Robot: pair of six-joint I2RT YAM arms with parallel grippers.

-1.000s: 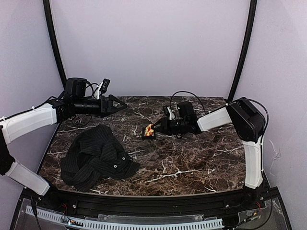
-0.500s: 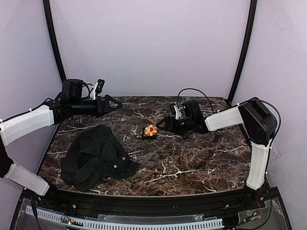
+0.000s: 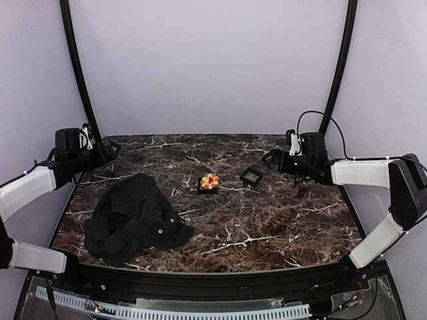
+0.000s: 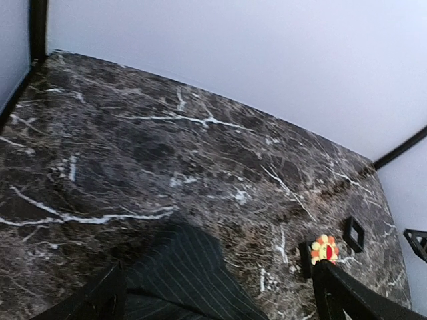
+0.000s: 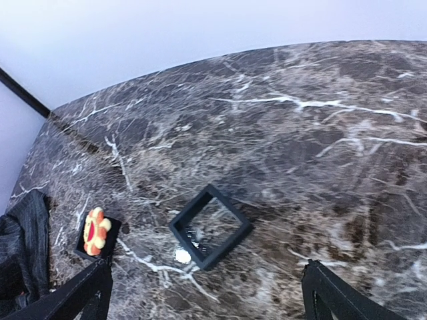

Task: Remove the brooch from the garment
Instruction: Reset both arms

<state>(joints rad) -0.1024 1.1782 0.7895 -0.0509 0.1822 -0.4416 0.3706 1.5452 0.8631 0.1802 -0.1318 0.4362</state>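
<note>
- Now the brooch [image 3: 210, 180] sits near the middle of the table [image 3: 267, 227]. It is perched on a small black pad [image 3: 206, 190], off the garment [image 3: 137, 219] and apart from it on the right.
- The left pincer [image 3: 110, 151] hangs at the table's far left edge, jaws spread wide with nothing between them. In its wrist view, both fingers [image 4: 100, 300] stand at the lower corners.
- From that pincer the brooch lies well apart to the right, and the garment is nearer to it than the brooch is.
- The right pincer [image 3: 268, 159] hovers over the far right part of the table, also gaping wide and holding nothing.
- An open black square frame [image 3: 251, 177] lies flat between the right pincer and the brooch. The brooch is to that pincer's left, beyond the frame and untouched.
- The garment lies crumpled at the near left of the table, with a pale button showing.
</note>
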